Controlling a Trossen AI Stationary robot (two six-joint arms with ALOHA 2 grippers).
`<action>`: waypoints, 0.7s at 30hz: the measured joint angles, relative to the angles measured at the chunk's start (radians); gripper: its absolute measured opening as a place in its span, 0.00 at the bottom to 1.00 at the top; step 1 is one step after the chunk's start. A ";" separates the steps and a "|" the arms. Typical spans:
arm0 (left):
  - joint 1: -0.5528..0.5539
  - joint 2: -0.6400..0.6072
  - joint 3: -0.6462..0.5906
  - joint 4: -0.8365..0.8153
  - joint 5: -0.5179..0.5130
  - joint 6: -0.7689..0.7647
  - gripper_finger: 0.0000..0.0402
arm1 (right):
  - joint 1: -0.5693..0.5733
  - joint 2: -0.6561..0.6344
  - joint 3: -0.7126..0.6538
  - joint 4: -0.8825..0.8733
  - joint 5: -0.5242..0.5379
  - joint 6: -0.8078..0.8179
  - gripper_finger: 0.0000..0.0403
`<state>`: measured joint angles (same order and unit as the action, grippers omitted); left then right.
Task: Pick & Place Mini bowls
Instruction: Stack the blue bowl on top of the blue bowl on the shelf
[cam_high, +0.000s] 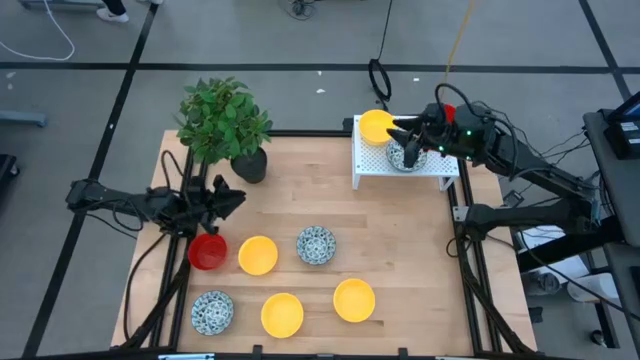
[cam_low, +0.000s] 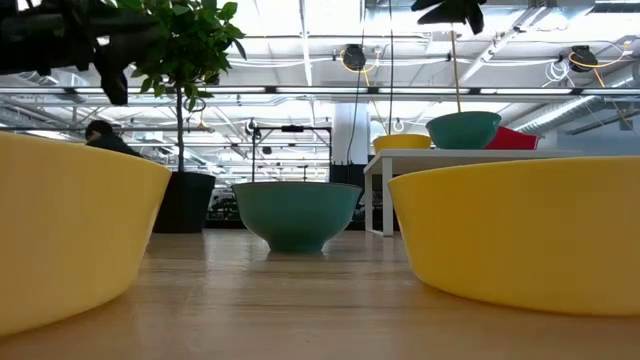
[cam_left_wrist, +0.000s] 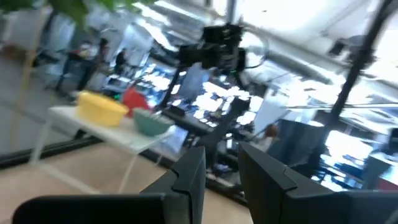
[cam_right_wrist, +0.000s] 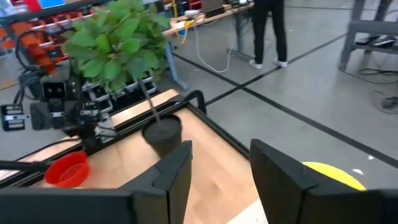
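Six mini bowls (cam_high: 258, 255) sit upright, mouths up, at lower centre of the bench (cam_high: 300, 180); others on the white rack (cam_high: 372, 165) upper right; right claw (cam_high: 410, 133) above them, empty, fingers apart; left claw (cam_high: 232, 198) likewise.

**Wooden table and what sat on it**

You had a light wooden table (cam_high: 300, 180) carrying a dark potted plant (cam_high: 225, 125) at its far left corner and a white perforated rack (cam_high: 400, 165) at its far right corner. Directly on the wood lay six mini bowls: a red bowl (cam_high: 207, 251) near the left edge, a yellow bowl (cam_high: 258, 255) just beside it, and a speckled bowl (cam_high: 316, 245) next along that row. Nearer the front edge you had a second speckled bowl (cam_high: 212, 312) at the left, then two more yellow bowls (cam_high: 282, 314) (cam_high: 354, 300) to its right, all apart from each other.
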<state>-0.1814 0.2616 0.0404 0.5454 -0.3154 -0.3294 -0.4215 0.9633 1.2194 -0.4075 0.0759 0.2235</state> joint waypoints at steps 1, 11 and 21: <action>-0.004 0.003 0.013 -0.007 0.020 0.008 0.24 | 0.009 0.003 0.000 0.001 0.000 0.001 0.37; -0.098 0.281 0.388 -0.540 0.056 0.036 0.24 | 0.039 0.030 0.000 0.031 0.006 0.004 0.38; -0.202 0.750 0.720 -0.842 0.137 0.038 0.25 | 0.038 0.030 0.000 0.029 0.002 -0.001 0.38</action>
<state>-0.3839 1.0118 0.7604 -0.2964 -0.1787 -0.2911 -0.3832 0.9936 1.2194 -0.3785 0.0776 0.2226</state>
